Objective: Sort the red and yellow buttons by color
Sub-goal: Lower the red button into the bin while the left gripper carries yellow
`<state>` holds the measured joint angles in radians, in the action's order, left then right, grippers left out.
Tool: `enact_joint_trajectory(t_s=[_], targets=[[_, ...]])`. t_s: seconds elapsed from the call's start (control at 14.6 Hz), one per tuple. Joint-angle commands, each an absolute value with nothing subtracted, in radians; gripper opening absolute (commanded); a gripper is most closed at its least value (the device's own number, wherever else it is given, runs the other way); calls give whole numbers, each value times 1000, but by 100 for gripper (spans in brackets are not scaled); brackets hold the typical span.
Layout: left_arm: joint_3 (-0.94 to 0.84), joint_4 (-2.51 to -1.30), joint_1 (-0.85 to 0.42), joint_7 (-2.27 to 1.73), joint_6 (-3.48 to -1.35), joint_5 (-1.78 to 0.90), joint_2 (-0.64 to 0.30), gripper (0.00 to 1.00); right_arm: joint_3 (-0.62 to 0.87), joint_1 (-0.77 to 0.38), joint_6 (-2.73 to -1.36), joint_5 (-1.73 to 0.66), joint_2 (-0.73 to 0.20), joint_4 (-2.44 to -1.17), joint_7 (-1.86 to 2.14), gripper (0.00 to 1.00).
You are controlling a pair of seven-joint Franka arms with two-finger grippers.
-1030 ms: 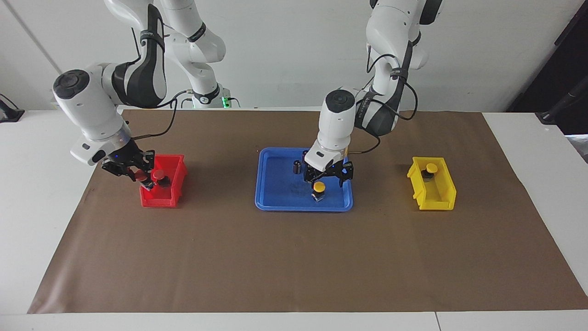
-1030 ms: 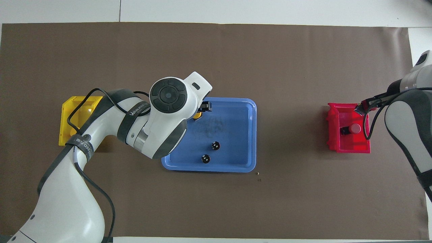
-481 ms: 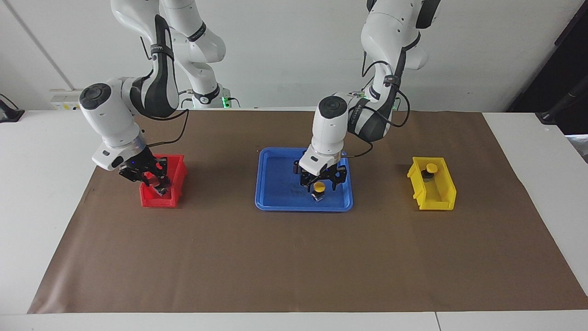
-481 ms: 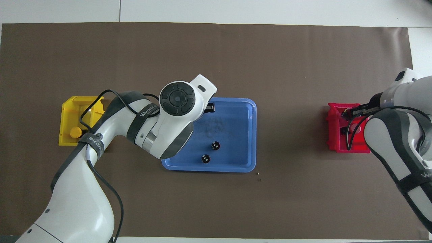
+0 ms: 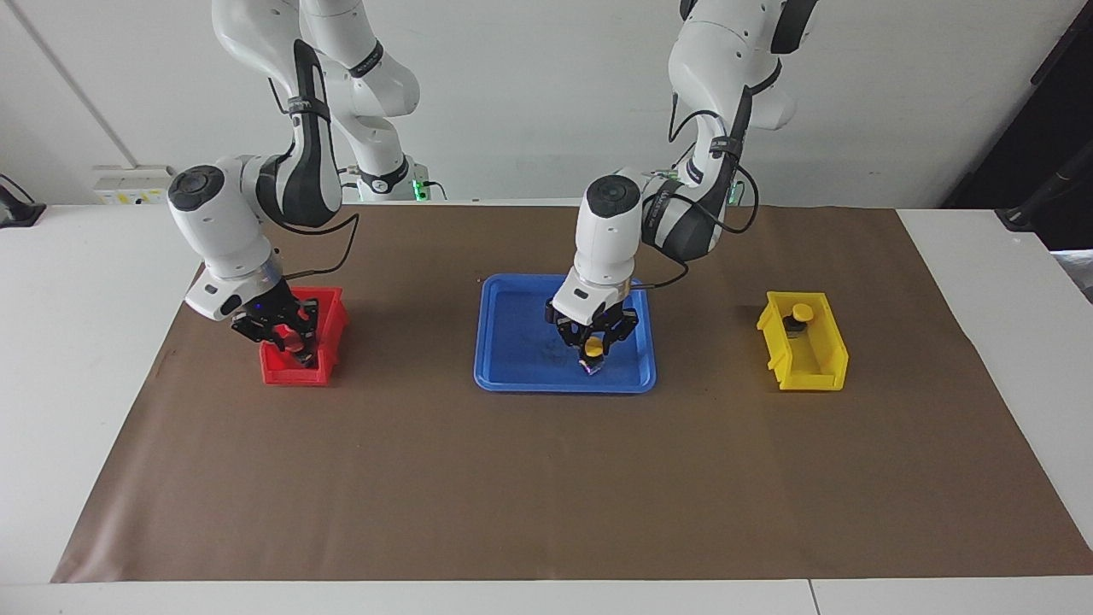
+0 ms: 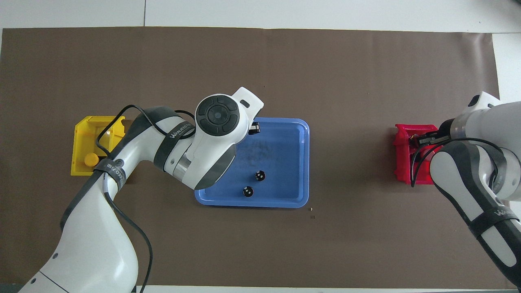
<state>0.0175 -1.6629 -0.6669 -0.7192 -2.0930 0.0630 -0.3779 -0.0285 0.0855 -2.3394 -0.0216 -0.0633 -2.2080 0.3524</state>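
"Overhead view, nearest the robots: what sat in the blue tray (image 6: 293, 162)?"
"Two dark cylinders (image 6: 248, 191). Farther out in that tray stood a yellow button (image 5: 592, 348), with the left gripper (image 5: 594, 340) down around it. I couldn't tell if it pinched the cap or merely straddled it."
"And the bins?"
"Another yellow button (image 5: 800, 312) lay in the yellow bin (image 5: 811, 367), toward the left arm's end. The right gripper (image 5: 286, 337) was low inside the red bin (image 5: 331, 309). Its grip couldn't be told, but beneath it lay a red button."

White wall (image 5: 529, 102), white table (image 5: 77, 359) (brown mat (image 5: 546, 478))
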Motion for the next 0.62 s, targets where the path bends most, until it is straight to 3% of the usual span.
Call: enact_joint_trajectory(t_s=[0.0, 0.14, 0.34, 0.55], targets=[[31, -1478, -535, -633, -1878, 91, -365, 1, -25, 98, -2358, -43, -54, -2224, 403, 47], [35, -1480, -409, -392, -1813, 80, -305, 1, -25, 98, -2346, -43, -54, -2215, 429, 68], [34, -1526, -246, -122, -1802, 80, -278, 1, -26, 98, -2154, -41, -66, -2073, 433, 100], [34, -1618, -151, -70, -1812, 77, -238, 1, -23, 84, -1972, -40, -58, -1909, 393, 100]])
